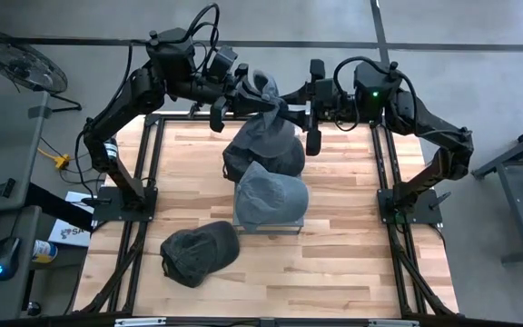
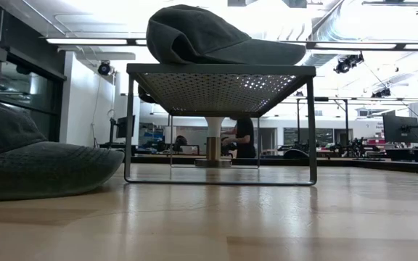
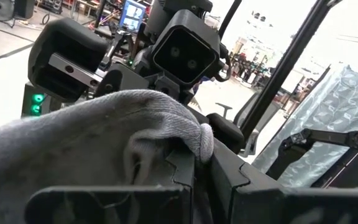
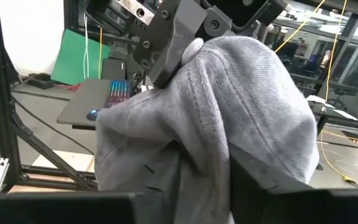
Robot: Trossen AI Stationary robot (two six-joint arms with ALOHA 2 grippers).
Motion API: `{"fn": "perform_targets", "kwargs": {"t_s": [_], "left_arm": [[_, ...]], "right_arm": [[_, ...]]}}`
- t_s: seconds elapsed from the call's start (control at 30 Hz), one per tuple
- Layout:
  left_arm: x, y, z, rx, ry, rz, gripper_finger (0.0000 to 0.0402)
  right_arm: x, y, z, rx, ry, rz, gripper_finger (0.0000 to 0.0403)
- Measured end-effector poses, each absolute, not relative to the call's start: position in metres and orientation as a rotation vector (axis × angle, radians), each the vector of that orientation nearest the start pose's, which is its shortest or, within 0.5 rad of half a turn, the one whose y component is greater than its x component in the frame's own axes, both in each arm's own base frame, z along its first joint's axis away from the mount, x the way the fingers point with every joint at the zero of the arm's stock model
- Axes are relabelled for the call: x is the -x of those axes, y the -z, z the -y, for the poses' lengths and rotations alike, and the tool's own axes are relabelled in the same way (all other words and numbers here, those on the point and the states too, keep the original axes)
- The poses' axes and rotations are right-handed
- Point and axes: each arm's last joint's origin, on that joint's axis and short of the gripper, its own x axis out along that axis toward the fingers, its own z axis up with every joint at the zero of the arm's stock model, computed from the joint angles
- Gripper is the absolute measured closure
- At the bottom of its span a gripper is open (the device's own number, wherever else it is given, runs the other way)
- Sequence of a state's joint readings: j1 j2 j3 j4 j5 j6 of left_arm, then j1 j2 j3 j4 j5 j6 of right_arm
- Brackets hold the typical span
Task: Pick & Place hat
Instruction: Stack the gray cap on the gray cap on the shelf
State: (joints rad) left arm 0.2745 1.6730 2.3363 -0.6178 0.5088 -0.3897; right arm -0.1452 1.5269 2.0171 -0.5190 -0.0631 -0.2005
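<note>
both arms are raised at the far edge of the table (image 1: 334, 272), wrists turned in toward each other, meeting over the middle of that edge. left arm reaches in from the left with elbow high, forearm angled down toward centre; right arm mirrors it from the right.

between them hangs a grey hat (image 1: 263, 91), held up off the table. left gripper (image 1: 243, 89) is clamped on the hat: in the left wrist view a fold of grey hat fabric (image 3: 104, 143) is pinched between its dark fingers (image 3: 185, 180), jaws together on the cloth. right gripper (image 1: 289, 109) also has the cloth between its fingers: in the right wrist view the hat (image 4: 229, 106) drapes down into the gap of its fingers (image 4: 260, 186), jaws closing in on the fabric. the left gripper shows just behind the hat in that view, pinching its top.

below the held hat, on the table: a dark hat (image 1: 263, 150) just under the grippers, a grey-blue hat (image 1: 271, 195) sitting on a small perforated metal stand (image 2: 223, 80), and a dark cap (image 1: 198, 252) nearer the front left, apart from the stand. low view shows the stand with its hat on top and the dark cap at the left edge; a person (image 2: 242, 141) stands in the room behind.
</note>
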Motion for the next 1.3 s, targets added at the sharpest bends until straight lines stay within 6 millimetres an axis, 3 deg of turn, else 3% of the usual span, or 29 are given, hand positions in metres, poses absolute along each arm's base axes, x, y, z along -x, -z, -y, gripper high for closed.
{"fn": "perform_targets", "kwargs": {"t_s": [0.2,0.47,0.83,1.13,1.3], "left_arm": [[-0.289,-0.568,-0.067,0.372,0.24,-0.007,0.0389],[-0.289,-0.567,-0.067,0.384,0.237,-0.02,0.0359],[-0.289,-0.566,-0.067,0.333,0.23,-0.017,0.0348],[-0.279,-0.574,-0.064,0.285,0.238,0.019,0.0257],[-0.263,-0.583,-0.06,0.264,0.229,0.053,0.0206]], "right_arm": [[-0.29,-0.533,0.04,0.181,0.057,-0.034,0.0392],[-0.29,-0.531,0.04,0.138,0.057,-0.055,0.0399],[-0.288,-0.526,0.039,0.113,0.018,-0.106,0.0401],[-0.28,-0.526,0.037,0.1,0.009,-0.143,0.0402],[-0.277,-0.523,0.036,0.086,-0.016,-0.17,0.0402]]}}
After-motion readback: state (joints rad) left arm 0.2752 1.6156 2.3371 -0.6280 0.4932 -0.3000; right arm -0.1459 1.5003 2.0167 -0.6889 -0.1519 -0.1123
